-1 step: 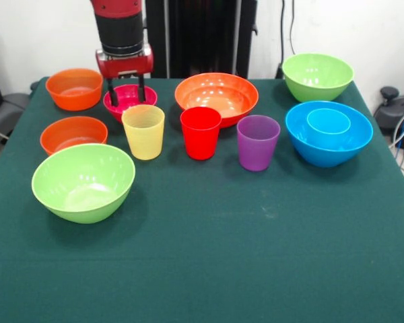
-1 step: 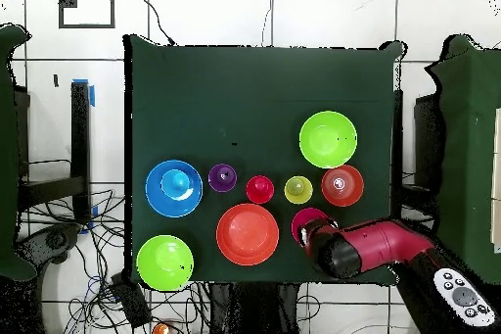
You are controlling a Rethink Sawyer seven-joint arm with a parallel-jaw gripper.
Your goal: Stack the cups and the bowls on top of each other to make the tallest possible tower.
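This looks like a robotics lab, not a home. A red and black robot arm [image 1: 123, 40] stands at a counter [image 1: 209, 269] draped in dark green cloth. Around the counter, loose cables [image 2: 68, 222] trail over a pale tiled floor [image 2: 323, 12]. Behind the counter rise a plain white wall [image 1: 363, 30] and a black stand [image 1: 202, 33].

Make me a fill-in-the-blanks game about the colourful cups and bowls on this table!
1. The light blue cup sits inside the large ___ bowl.
2. In the front view, the red cup stands between the yellow cup and the ___ cup.
3. The gripper hangs over the small ___ bowl.
4. The number of lime green bowls on the green table is ___.

Missing words: blue; purple; magenta; two.
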